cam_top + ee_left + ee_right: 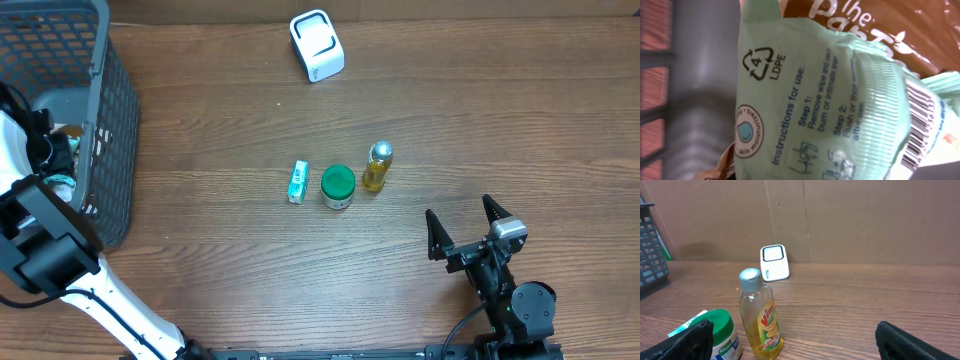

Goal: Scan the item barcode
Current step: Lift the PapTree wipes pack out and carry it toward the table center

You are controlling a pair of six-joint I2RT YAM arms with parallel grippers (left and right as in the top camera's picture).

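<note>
A pale green pack of wipes (830, 100) fills the left wrist view, pressed close to the camera, its barcode (922, 125) at the right edge. My left arm (40, 150) reaches down into the grey mesh basket (110, 120); its fingers are hidden in both views, so a grip on the pack cannot be made out. The white scanner (317, 45) stands at the table's far side, also visible in the right wrist view as the white scanner (774, 262). My right gripper (462, 225) is held well above the table near the front edge, open and holding nothing.
In the middle of the table stand a yellow Vim bottle (377, 166), a green-lidded jar (338, 186) and a small teal box (298, 182). A brown packet (890, 20) lies behind the wipes. The basket's grey wall (695, 75) is just left of the pack.
</note>
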